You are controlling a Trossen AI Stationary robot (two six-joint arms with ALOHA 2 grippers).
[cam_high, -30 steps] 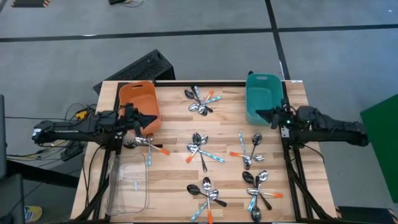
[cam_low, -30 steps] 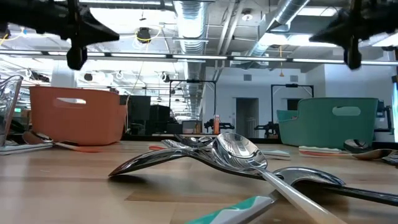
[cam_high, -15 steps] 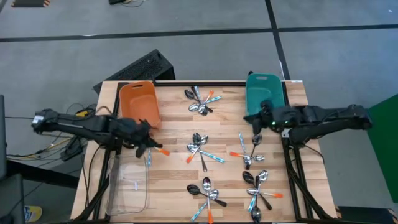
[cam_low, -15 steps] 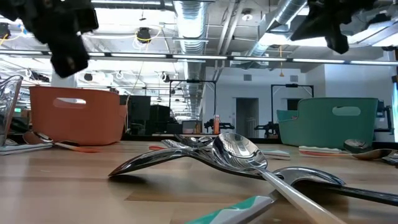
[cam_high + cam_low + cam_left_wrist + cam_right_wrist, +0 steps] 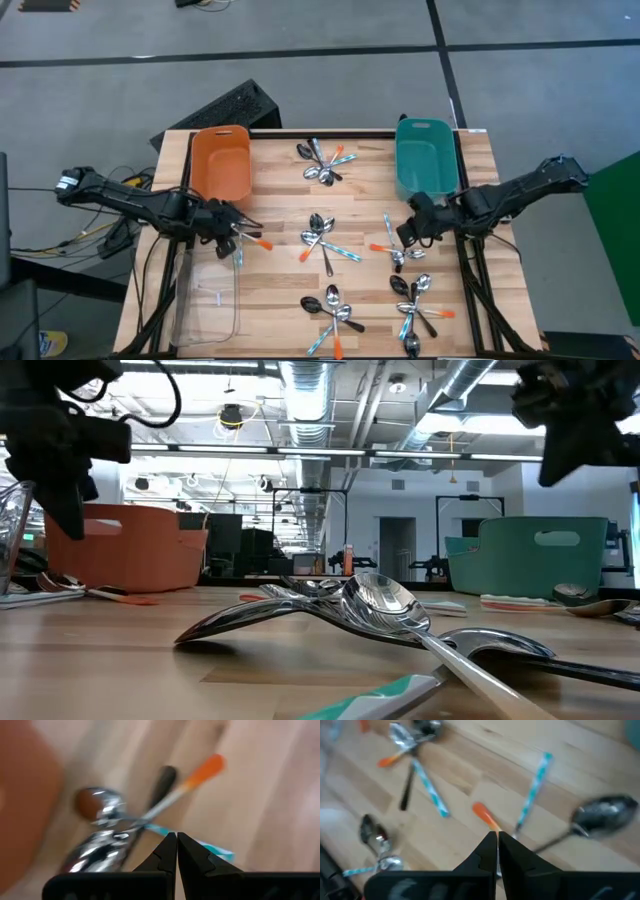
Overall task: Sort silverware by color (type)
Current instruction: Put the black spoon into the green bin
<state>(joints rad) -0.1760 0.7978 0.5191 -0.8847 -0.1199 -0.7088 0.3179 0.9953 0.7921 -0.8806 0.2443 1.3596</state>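
Observation:
Small spoons lie in several crossed piles on the wooden table. My left gripper is shut and hangs just above the left pile, over its orange-handled spoon, dark-handled spoon and light-blue handle. My right gripper is shut above the right-middle pile, close to an orange-handled spoon, a light-blue-handled spoon and a shiny silver spoon. In the low view both arms stay clear of the tabletop.
An orange bin stands at the far left and a teal bin at the far right. A clear container sits at the near left. Other piles lie at the far middle, centre and near edge.
Both arms left their spots beside the bins, moved toward the table's near edge and dropped lower, tipping their fingers downward. The left gripper came over the left spoon pile, the right gripper over the right-middle pile. No spoon has moved.

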